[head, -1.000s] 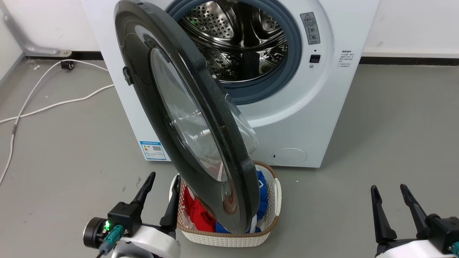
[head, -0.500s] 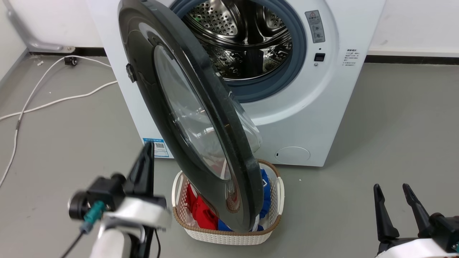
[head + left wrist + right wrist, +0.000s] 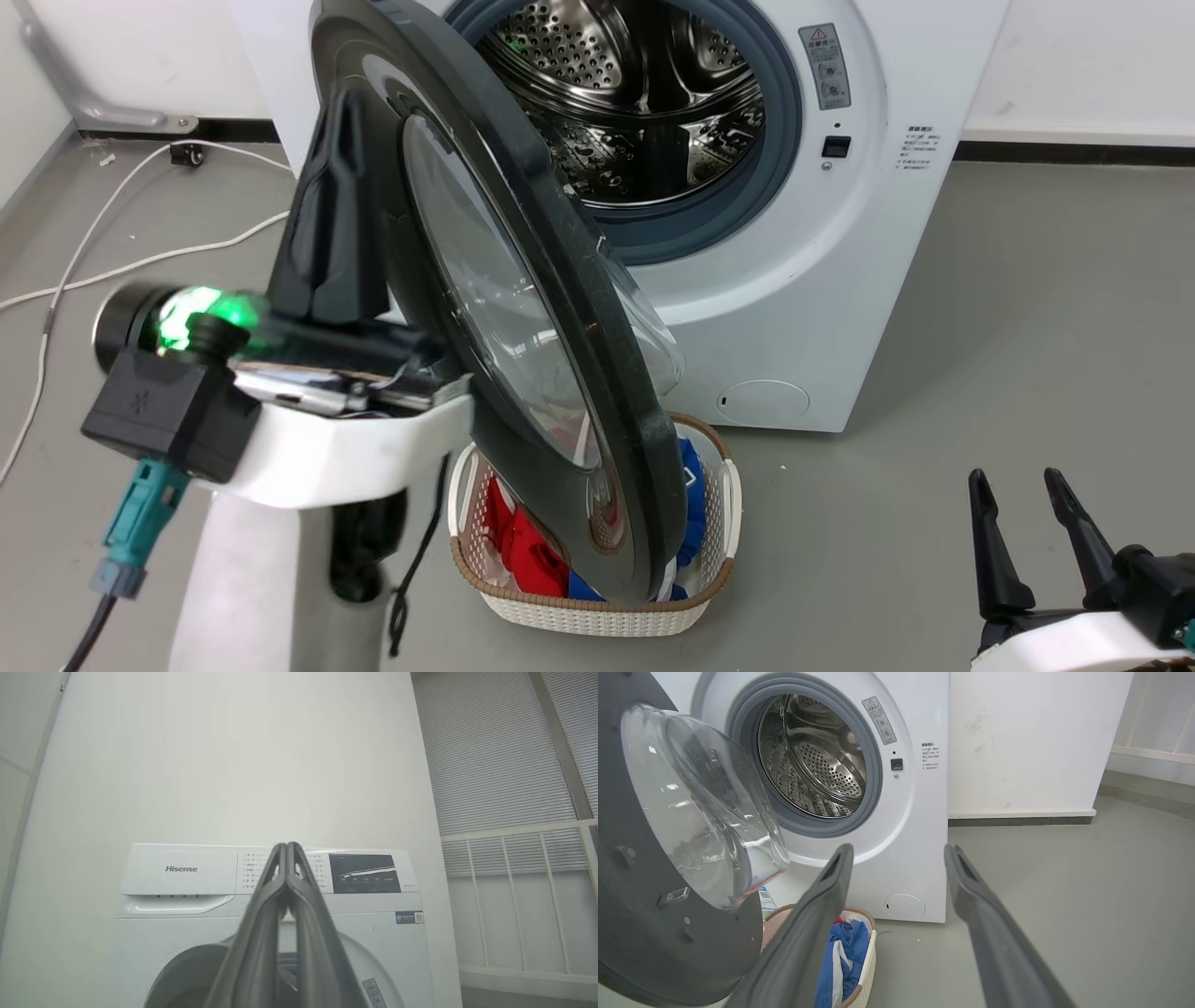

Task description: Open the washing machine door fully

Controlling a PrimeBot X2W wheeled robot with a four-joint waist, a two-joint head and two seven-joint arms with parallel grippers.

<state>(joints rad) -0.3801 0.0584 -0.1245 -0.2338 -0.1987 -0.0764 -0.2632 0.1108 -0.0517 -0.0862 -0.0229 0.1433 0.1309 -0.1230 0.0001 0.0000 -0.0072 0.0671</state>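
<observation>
In the head view you see the large round glossy black door (image 3: 509, 308), with its clear bulging glass bowl, standing about half open. It juts out from the white washing machine (image 3: 803, 280), hinged on the view's left, and its free edge hangs over the white woven basket (image 3: 597, 621) of red and blue clothes. Your left gripper (image 3: 334, 187) stands upright against the door's outer face, though you cannot tell there whether it touches. Your right gripper (image 3: 1015, 504) sits low at the right, well apart from the door, fingers spread. In the left wrist view the left gripper (image 3: 286, 858) has its two fingers pressed together, holding nothing, aimed at the pale control panel (image 3: 187, 877). In the right wrist view the right gripper (image 3: 899, 858) is wide and empty, with the door's inner side at the left and the perforated steel drum (image 3: 817, 765) beyond. Expect the door to be stiff and fairly heavy, swinging only on its hinge. Its gloss looks slippery and the glass is best left alone, so work on the black rim near the free edge, where leverage is greatest
</observation>
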